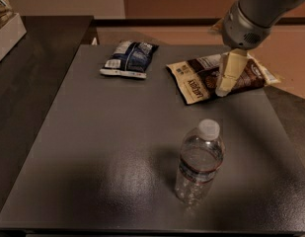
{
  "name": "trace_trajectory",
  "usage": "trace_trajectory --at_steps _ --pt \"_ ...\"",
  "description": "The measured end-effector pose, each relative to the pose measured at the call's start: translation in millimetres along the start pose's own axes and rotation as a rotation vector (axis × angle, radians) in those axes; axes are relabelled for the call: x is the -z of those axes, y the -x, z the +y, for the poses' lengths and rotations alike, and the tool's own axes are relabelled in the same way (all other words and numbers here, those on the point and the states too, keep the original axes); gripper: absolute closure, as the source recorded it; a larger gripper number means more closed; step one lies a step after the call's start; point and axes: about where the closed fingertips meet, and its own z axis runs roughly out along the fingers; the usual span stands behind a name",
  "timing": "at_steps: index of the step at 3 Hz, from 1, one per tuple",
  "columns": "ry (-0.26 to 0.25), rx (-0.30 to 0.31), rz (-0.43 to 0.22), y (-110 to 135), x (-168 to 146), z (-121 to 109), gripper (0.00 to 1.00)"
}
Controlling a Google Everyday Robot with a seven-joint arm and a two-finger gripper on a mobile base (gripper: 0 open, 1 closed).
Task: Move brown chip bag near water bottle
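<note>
The brown chip bag [201,78] lies flat at the far right of the dark table [93,147], its cream end band toward the middle. The water bottle [199,162] stands upright near the front, clear with a white cap and a thin dark label band. My gripper [225,80] hangs from the grey arm at the upper right, its cream fingers pointing down over the middle of the brown bag, well above its surface. The fingers overlap from this side.
A smaller dark blue-and-white bag [129,58] lies at the far middle of the table. A white box [5,28] sits on a darker counter at the far left. The table's right edge runs close to the brown bag.
</note>
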Motion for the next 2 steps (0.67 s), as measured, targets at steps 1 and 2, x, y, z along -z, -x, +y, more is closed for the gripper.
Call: trace_trajectory --at_steps 1,2 --pt "0.016 0.032 0.029 3 -27 -21 0.00" --pt "0.034 0.030 0.085 -7 -53 -36 0.00"
